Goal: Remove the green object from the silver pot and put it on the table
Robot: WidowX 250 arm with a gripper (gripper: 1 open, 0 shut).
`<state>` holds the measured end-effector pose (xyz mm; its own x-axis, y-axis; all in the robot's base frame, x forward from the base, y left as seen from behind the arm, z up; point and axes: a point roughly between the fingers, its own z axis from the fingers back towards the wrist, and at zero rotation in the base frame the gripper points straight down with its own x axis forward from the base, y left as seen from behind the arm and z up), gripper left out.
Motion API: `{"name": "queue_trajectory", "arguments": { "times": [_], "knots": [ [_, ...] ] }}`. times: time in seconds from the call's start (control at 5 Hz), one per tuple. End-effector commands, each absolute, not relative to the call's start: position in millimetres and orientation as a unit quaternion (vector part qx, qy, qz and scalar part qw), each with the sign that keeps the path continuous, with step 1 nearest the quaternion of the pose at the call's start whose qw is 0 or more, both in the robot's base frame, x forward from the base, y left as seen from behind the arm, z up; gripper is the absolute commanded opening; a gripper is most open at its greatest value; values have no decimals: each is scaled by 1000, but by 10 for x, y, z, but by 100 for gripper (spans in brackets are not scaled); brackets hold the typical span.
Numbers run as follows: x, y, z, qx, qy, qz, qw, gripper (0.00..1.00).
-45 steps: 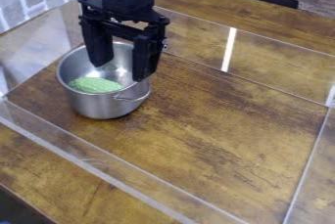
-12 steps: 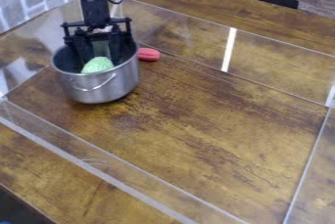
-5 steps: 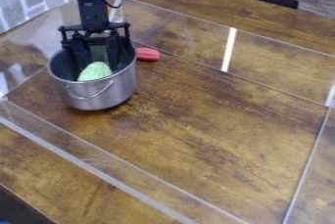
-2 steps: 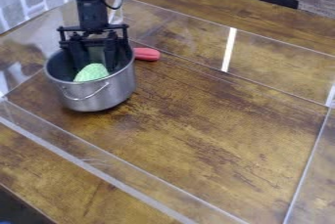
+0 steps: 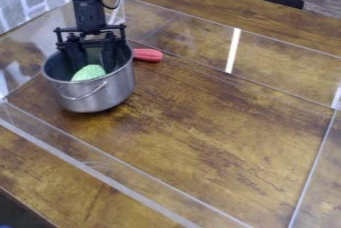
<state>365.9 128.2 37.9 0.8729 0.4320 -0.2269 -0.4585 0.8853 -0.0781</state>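
The silver pot [image 5: 88,91] stands at the left of the table [image 5: 213,142]. Inside it the pale green object [image 5: 90,73] sits tilted, raised off the bottom. My gripper [image 5: 91,57] points down into the pot from above. Its black fingers [image 5: 64,53] reach below the rim on either side of the green object and look closed on it. The fingertips are hidden by the pot wall and the object.
A small red object [image 5: 147,55] lies on the wood just right of the pot. Low clear acrylic walls [image 5: 80,162] edge the table at the front and left. A bright reflection streak [image 5: 234,51] crosses the wood at the right.
Nine seconds ago the gripper hung wide open over the pot and the green object lay flat. Now the fingers are down around it. In the last second the pot edged slightly left.
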Motion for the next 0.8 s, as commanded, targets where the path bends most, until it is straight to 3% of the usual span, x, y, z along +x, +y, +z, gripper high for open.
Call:
{"name": "queue_trajectory", "arguments": {
  "times": [0.0, 0.4, 0.6],
  "knots": [
    [3628, 1269, 454, -58, 87, 196, 975, 0],
    [3559, 1387, 513, -64, 81, 251, 963, 0],
    [3531, 1379, 431, -64, 80, 248, 963, 0]
  ]
}}
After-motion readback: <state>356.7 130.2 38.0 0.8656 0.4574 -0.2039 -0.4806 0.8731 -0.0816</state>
